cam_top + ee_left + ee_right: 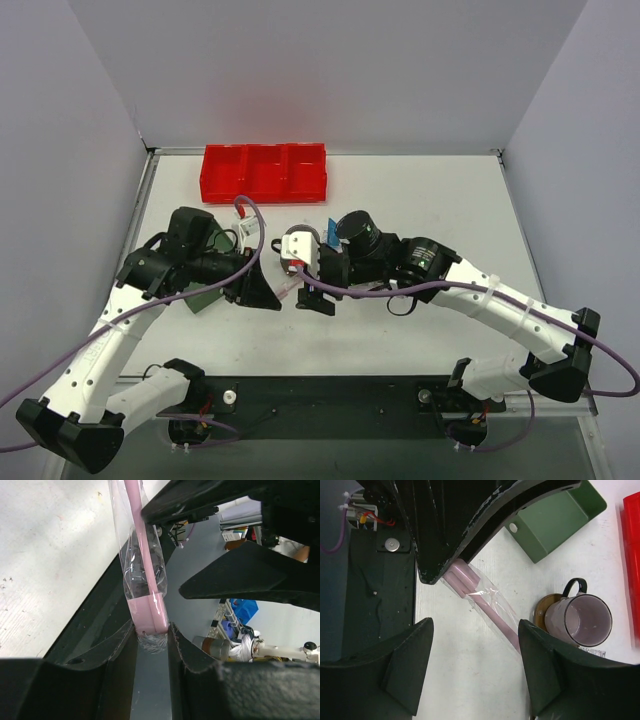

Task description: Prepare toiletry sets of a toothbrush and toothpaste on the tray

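My left gripper is shut on the handle end of a pink toothbrush in a clear wrapper. In the right wrist view the toothbrush slants from the left gripper's black fingers down to my right gripper's right finger. My right gripper is open around its far end. From the top, the left gripper and right gripper meet mid-table with the toothbrush between them. A brown tray edge shows under a mug. The toothpaste tubes are not clearly seen.
A pink mug stands on the brown tray. A dark green box lies beside the left gripper and under the left arm. A red three-compartment bin stands at the back.
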Controlling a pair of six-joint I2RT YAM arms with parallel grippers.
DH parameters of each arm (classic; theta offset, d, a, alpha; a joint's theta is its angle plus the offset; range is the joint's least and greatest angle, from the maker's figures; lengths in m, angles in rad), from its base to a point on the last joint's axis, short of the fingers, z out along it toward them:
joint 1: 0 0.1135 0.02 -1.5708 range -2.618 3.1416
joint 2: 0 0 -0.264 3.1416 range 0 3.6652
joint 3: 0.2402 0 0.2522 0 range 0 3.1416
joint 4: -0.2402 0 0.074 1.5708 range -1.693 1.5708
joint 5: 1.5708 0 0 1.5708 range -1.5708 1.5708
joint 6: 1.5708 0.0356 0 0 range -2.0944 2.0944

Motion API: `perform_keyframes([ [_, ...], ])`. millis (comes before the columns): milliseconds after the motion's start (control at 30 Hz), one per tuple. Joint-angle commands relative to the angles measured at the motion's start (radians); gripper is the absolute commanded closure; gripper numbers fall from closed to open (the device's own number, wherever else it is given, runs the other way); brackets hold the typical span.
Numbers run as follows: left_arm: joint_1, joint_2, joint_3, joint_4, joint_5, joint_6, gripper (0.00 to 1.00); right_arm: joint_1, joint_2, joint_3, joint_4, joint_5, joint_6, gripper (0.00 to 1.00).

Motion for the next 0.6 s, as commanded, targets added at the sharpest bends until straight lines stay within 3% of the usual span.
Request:
perform_keyframes([
  [0,-0.016,-0.003,0.045,0.003,0.057,0.033,1.0,0.012,-0.001,-0.03,0.028,-0.031,-0.071,0.37],
  [167,-0.018,-0.015,0.04,0.021,0.09,0.017,1.0,0.018,0.008,-0.053,0.023,-0.041,-0.082,0.4],
  [567,-0.027,0.004,0.031,0.052,0.132,0.0,1.0,0.033,0.028,-0.05,0.025,-0.052,-0.064,0.86],
])
